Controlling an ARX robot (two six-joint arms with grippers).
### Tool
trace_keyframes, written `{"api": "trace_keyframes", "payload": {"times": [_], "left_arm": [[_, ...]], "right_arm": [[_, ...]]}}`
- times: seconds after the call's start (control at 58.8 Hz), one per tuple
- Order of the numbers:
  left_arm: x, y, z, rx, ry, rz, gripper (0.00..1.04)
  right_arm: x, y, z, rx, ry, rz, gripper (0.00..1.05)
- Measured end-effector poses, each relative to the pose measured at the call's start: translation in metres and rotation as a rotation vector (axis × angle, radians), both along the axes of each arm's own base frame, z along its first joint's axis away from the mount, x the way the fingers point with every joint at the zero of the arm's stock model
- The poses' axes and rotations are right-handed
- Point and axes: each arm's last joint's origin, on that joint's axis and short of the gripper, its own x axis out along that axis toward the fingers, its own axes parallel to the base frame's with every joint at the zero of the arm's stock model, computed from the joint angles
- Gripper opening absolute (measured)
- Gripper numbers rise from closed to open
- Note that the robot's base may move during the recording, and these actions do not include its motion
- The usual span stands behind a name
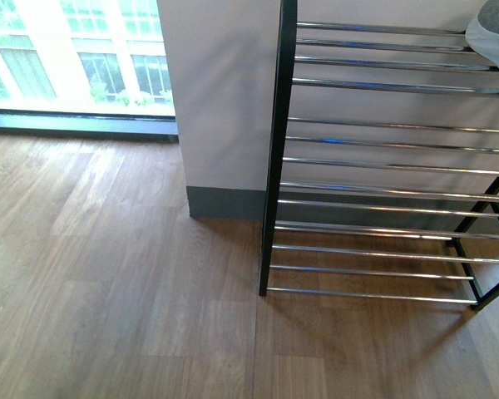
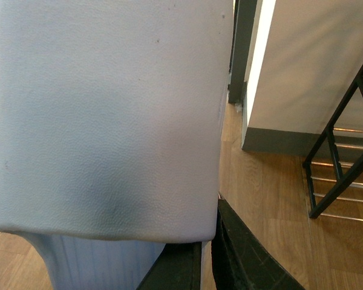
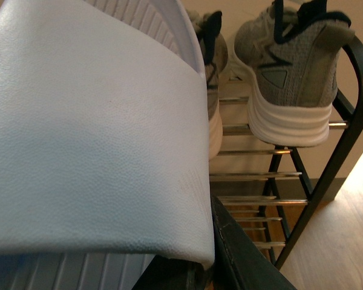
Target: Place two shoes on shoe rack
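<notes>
Pale blue rubber fills both wrist views: each pincer is clamped on a slide. The left pincer (image 2: 206, 260) grips the left slide (image 2: 109, 115) by its strap edge, dark fingers (image 2: 242, 260) pinched at the rim. The right pincer (image 3: 209, 260) holds the right slide (image 3: 91, 127) the same way, strap broadside to the lens.

Beyond the right pincer stands the shoe rack (image 3: 345, 139), and on its upper silver bars sit two grey knit sneakers (image 3: 293, 78), heels outward, close ahead of the held slide. In the front view the rack (image 1: 276, 166) shows bare lower tiers, with a grey shape (image 1: 492, 37) at the top corner, likely a sneaker. The left pincer hangs well apart from the rack, over the wooden floor (image 1: 108, 274).

I judge the risks plain. Each grip is a thin pinch on soft rubber, so a slide may swing or slip. Pushed straight on, the right slide could knock the sneakers. Set crosswise, a slide could tip between the bars.
</notes>
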Motion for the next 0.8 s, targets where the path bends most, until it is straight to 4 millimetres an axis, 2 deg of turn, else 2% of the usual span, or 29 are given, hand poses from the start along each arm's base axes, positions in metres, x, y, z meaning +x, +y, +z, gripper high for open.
{"api": "trace_keyframes", "payload": {"times": [0.136, 0.272, 0.425, 0.595, 0.799], "left_arm": [[0.000, 0.000, 0.000, 0.000, 0.000, 0.000, 0.02], [0.000, 0.000, 0.000, 0.000, 0.000, 0.000, 0.02], [0.000, 0.000, 0.000, 0.000, 0.000, 0.000, 0.02], [0.000, 0.000, 0.000, 0.000, 0.000, 0.000, 0.02], [0.000, 0.000, 0.000, 0.000, 0.000, 0.000, 0.02]], "right_arm": [[0.015, 0.016, 0.028, -0.004, -0.010, 0.020, 0.01], [0.039, 0.037, 0.060, -0.023, -0.039, 0.072, 0.01], [0.077, 0.066, 0.096, -0.069, -0.053, 0.135, 0.01], [0.118, 0.089, 0.110, -0.117, 0.003, 0.173, 0.01], [0.169, 0.102, 0.100, -0.180, 0.116, 0.177, 0.01]]}}
